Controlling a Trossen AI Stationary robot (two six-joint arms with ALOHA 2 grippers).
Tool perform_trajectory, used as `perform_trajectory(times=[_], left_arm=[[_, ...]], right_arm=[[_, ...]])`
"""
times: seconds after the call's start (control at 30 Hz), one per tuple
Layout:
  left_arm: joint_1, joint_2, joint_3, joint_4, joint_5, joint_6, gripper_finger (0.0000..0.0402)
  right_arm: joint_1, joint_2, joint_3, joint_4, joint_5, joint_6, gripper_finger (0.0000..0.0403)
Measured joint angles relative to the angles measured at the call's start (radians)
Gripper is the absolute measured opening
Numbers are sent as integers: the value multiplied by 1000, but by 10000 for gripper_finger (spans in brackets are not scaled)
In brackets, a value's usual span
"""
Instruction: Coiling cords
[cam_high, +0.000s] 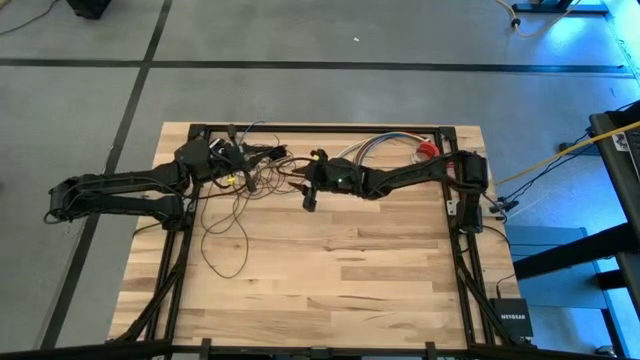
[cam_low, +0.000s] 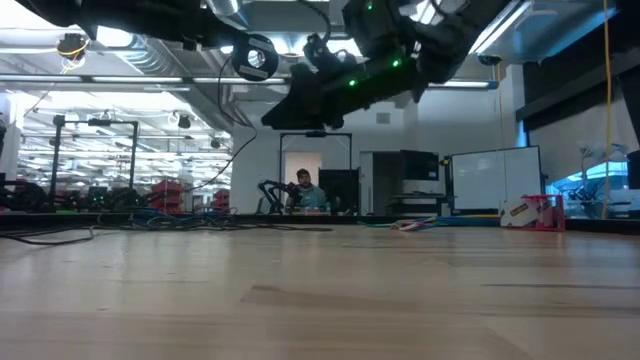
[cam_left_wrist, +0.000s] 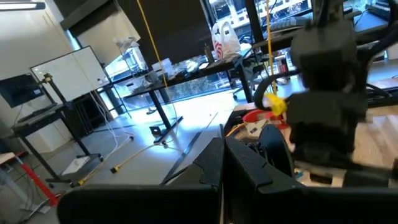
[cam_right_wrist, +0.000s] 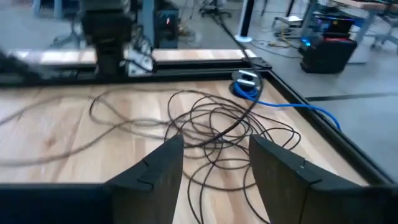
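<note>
At the table's far left, the cords sprawl in loose loops. Left gripper above the tangle's far end, jaws shut, grip unclear. Right gripper above the table beside the loops, jaws part open, empty.

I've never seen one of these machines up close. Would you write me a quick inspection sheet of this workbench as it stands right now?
Surface: light wooden table in a black frame, mostly bare toward the near side.
Job's things: thin dark cord lying in loose tangled loops at the far left of the table, not neatly coiled.
Clutter: short bundle of multicoloured wires and a red item near the far edge.
Pincers: left pincer shut, raised above the table; right pincer open, over the cord loops, holding nothing.
Cables: yellow cable and a blue cable off the table.
Surroundings: a workshop; a seated person far behind.
</note>
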Motion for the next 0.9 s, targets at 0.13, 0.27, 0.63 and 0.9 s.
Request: perform_trajectory(times=[0.13, 0.27, 0.63, 0.9], left_arm=[[0, 0, 0, 1, 0, -2, 5], [0, 0, 0, 2, 0, -2, 5], [0, 0, 0, -7, 0, -1, 5], [0, 0, 0, -66, 0, 2, 5]], right_arm=[[0, 60, 1, 82, 21, 68, 188], [-1, 110, 51, 105, 29, 116, 188], [-1, 207, 171, 71, 101, 77, 105], [-1, 175, 171, -18, 272, -87, 20]])
